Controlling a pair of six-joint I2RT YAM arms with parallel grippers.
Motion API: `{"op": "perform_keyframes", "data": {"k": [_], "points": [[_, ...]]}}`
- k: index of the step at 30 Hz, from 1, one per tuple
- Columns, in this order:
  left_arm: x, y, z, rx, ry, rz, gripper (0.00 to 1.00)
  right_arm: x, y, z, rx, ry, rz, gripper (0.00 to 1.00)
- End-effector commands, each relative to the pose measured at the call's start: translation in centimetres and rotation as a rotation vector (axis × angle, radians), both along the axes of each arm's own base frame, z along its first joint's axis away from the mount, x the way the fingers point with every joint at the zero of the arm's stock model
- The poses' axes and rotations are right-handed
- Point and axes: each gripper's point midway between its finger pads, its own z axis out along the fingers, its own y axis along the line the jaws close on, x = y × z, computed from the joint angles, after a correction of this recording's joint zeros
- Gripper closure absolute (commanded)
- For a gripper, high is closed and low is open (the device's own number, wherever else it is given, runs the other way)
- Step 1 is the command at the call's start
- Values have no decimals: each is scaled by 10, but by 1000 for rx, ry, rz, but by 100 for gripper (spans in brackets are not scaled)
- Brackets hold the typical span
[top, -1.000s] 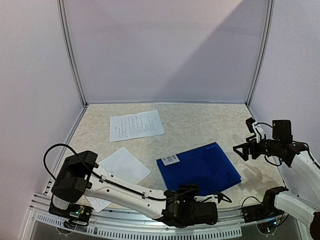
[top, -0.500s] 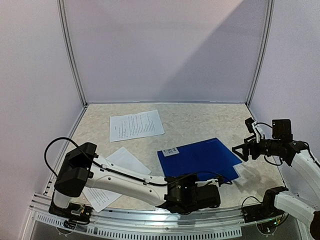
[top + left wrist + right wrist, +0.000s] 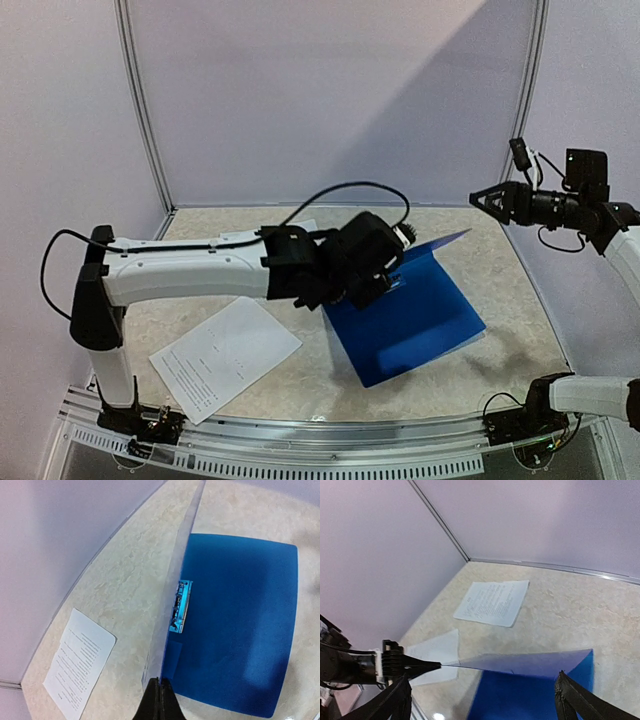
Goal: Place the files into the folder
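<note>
Left gripper [image 3: 158, 697] is clamped on the lifted cover [image 3: 530, 662] of the blue folder [image 3: 420, 315], mid-table. One file sheet [image 3: 225, 355] is seen at its 8 o'clock, a second file sheet [image 3: 492, 602] at 10 o'clock. Right gripper [image 3: 486, 199] is held wide open, empty.

Soft, even light fills the booth and gives a pinkish cast to the back wall [image 3: 300, 90], where a broad diagonal shadow darkens the lower right. On the blue folder [image 3: 240, 620], the raised cover throws a dim patch across the inner face. Both wrist views bow straight edges, and print on the paper sheets [image 3: 492, 602] is too soft to read.
</note>
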Motion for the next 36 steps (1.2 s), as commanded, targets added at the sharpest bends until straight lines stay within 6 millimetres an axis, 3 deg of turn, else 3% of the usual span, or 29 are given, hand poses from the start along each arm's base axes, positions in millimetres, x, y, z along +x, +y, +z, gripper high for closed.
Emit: {"op": "perform_keyframes", "data": {"k": [1, 9, 12, 15, 19, 26, 29, 36], "points": [[-4, -11, 12, -120, 162, -45, 100, 4, 9, 38, 242, 162, -11, 1], [24, -20, 14, -315, 425, -6, 100, 7, 25, 40, 488, 482, 52, 1], [32, -19, 16, -381, 499, 5, 100, 8, 28, 46, 502, 508, 79, 1], [40, -17, 23, -438, 546, 14, 100, 10, 30, 32, 501, 550, 89, 1], [52, -11, 36, -541, 636, 23, 100, 8, 33, 31, 557, 592, 128, 1], [49, -2, 44, -674, 796, 44, 100, 9, 34, 19, 585, 629, 126, 1], [51, 14, 35, -688, 826, 96, 100, 8, 34, 25, 586, 617, 132, 1], [61, 76, 14, -711, 822, 252, 100, 10, 34, 23, 588, 630, 121, 1]]}}
